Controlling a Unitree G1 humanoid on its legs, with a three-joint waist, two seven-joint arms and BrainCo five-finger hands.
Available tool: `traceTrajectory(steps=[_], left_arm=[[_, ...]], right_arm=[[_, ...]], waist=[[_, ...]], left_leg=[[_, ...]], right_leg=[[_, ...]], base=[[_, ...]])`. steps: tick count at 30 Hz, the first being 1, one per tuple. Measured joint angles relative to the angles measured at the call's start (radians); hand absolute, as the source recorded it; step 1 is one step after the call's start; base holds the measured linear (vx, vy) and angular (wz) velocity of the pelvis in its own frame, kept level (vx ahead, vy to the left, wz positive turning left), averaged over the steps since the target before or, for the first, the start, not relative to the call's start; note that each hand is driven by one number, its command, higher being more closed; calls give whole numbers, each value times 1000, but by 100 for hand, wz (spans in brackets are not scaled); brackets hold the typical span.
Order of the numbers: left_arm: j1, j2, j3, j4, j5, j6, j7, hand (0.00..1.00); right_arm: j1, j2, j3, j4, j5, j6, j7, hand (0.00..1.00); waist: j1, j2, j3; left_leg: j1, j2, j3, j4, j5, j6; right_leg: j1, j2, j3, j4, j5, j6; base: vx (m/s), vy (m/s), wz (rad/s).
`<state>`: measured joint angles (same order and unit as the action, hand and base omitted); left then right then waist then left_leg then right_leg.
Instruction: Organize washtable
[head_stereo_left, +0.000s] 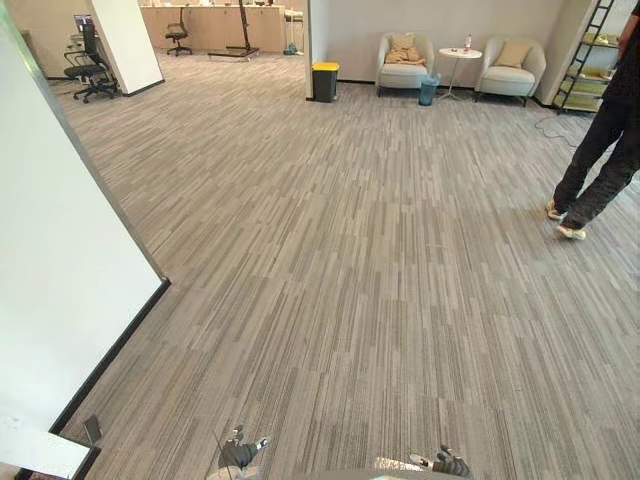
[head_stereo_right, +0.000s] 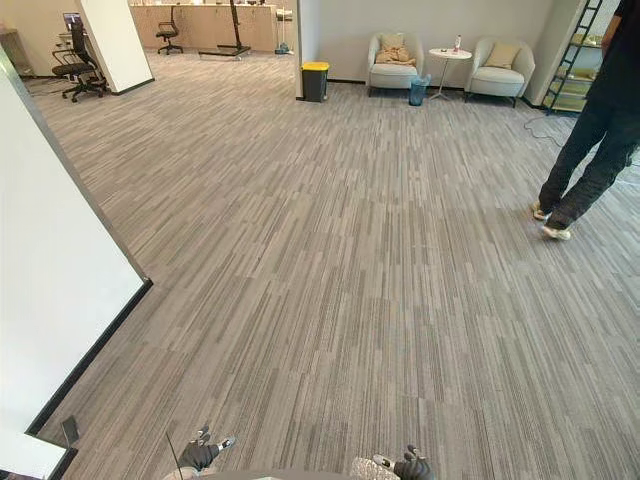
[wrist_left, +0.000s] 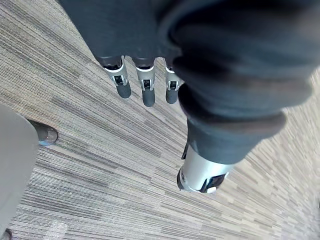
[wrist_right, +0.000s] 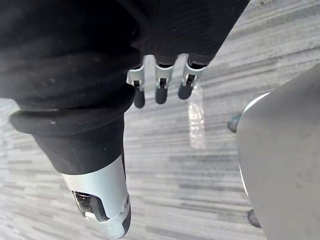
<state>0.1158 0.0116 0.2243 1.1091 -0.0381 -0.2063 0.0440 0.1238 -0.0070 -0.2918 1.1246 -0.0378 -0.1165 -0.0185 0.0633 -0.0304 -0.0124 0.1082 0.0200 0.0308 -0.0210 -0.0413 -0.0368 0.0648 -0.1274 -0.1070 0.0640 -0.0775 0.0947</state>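
Note:
My left hand (head_stereo_left: 240, 453) hangs low at the bottom of the head views, above grey striped carpet (head_stereo_left: 350, 280). In its wrist view the left hand (wrist_left: 145, 85) has straight, relaxed fingers and holds nothing. My right hand (head_stereo_left: 447, 463) hangs at the bottom right, also over carpet. Its wrist view shows the right hand (wrist_right: 160, 85) with fingers straight and empty. No washtable or items for it are in sight.
A white wall (head_stereo_left: 60, 280) with black skirting stands close on the left. A person (head_stereo_left: 605, 130) in dark trousers walks at the right. Far off are two armchairs (head_stereo_left: 405, 62), a small round table (head_stereo_left: 459, 56), a yellow-lidded bin (head_stereo_left: 325, 80), office chairs (head_stereo_left: 92, 65) and a shelf rack (head_stereo_left: 590, 60).

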Motion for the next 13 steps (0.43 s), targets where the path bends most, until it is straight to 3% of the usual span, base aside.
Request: traceTrajectory(steps=[13], left_arm=[[4, 11, -23, 0, -1, -8, 0, 0]], right_arm=[[-6, -2, 24, -1, -1, -14, -1, 0]], waist=[[-23, -8, -6]], left_leg=[[-8, -4, -13, -2, -1, 3]], right_leg=[[9, 1, -2, -32, 12, 3]], base=[[30, 0, -1]])
